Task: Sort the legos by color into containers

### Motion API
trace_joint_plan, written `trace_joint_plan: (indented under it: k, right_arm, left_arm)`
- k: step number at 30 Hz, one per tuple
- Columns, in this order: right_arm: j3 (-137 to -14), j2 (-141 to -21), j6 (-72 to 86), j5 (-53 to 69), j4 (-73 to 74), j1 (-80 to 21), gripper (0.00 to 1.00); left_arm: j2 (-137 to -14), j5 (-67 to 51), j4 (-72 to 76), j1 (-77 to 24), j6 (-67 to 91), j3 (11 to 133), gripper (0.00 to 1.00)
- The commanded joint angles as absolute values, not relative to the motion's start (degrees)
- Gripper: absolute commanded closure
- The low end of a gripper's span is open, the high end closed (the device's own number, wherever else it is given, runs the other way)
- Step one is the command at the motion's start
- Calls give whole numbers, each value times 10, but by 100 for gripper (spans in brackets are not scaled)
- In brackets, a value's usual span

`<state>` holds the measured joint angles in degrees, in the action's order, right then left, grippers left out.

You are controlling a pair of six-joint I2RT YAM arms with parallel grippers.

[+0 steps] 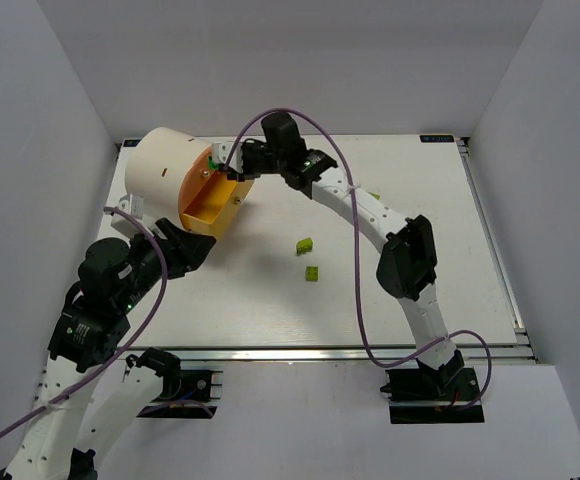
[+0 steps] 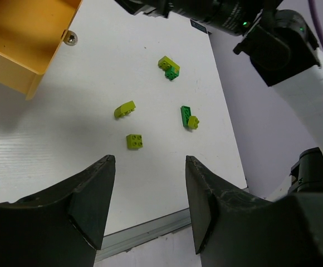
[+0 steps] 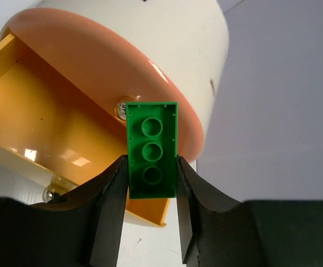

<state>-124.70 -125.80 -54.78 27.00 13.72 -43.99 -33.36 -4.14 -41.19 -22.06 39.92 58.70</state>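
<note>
My right gripper [image 3: 152,169] is shut on a dark green brick [image 3: 152,149], underside toward the camera, held in front of the drum's orange face [image 3: 94,53] just above the open orange tray [image 3: 50,122]. In the top view this gripper [image 1: 226,166] is at the cream-white drum [image 1: 160,165], over the tray [image 1: 210,200]. My left gripper [image 2: 149,161] is open and empty above the table, near the tray's front corner [image 2: 22,33]. Beyond it lie yellow-green bricks [image 2: 135,141] [image 2: 125,109] and two mixed pairs of dark green and yellow-green bricks [image 2: 170,67] [image 2: 188,118]. No cyan brick shows.
Two yellow-green bricks [image 1: 303,243] [image 1: 312,273] lie mid-table in the top view; others are hidden under the right arm [image 1: 370,215]. A small metal knob [image 3: 120,109] sits on the drum face behind the held brick. The table's metal front rail [image 2: 145,233] is well clear of my left fingers.
</note>
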Motion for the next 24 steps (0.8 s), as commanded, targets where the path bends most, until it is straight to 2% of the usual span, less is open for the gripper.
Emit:
trace_joint_plan:
  k: [1,2,9,12,19,20,22,23,24]
  right_arm:
    - [-1266,-1281,-563,238,96,-457,69]
    - [-1263,-1285,-564,236,93,-460,67]
    - [-1231,-1281,-576,222,73,-465,36]
    - [-1223,-1274,-574,221,73,-464,30]
    - [-1202,-1224,-513,213,62,-450,30]
    - [-1198,-1204,-494,209,59,-448,32]
    - [-1172,-1165,-409,176,50,-432,42]
    - [-1157,-1149,-373,158,38,-425,64]
    - [-1120,-1132,-293,105,29,-420,79]
  left_arm:
    - [-329,-31,-429,-217,399,610,37]
    - [-328,-31,-429,-217,399,611,37]
    - [-323,-28,-432,-217,400,608,37]
    - [-323,-31,-422,-217,400,604,37]
    - [-347,-56,-377,-217,396,593,38]
    - [-352,-71,-368,-217,396,587,39]
    - [-376,-96,-335,-217,395,579,53]
    - [-384,-119,-320,-217,394,570,60]
    - [-393,-133,-290,-217,396,564,72]
